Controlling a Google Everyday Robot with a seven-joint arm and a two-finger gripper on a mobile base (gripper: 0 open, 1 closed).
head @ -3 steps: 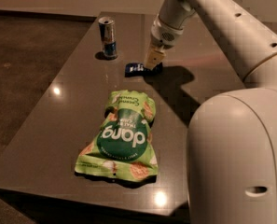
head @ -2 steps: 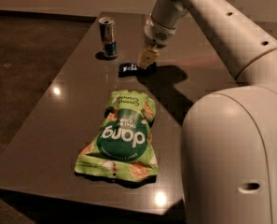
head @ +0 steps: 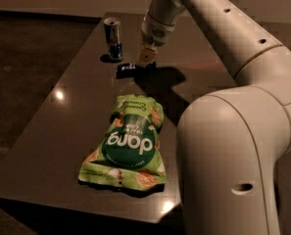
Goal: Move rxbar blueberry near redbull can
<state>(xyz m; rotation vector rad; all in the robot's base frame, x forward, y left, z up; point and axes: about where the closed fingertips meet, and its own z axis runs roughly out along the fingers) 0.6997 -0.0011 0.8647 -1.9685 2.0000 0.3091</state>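
bar (head: 127, 69) flat on table (head: 71, 116); at 5 o'clock of can (head: 113, 38), near but apart | gripper (head: 146, 61) at bar's 3 o'clock end; open or closed cannot be told | bag (head: 128, 143) at bar's 6 o'clock, well apart

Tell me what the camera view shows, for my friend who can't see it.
A white robot arm reaches down so its gripper sits at one end of a small dark blue snack bar, lying close to a slim drink can on a dark table. A big green chip bag lies nearer the camera.
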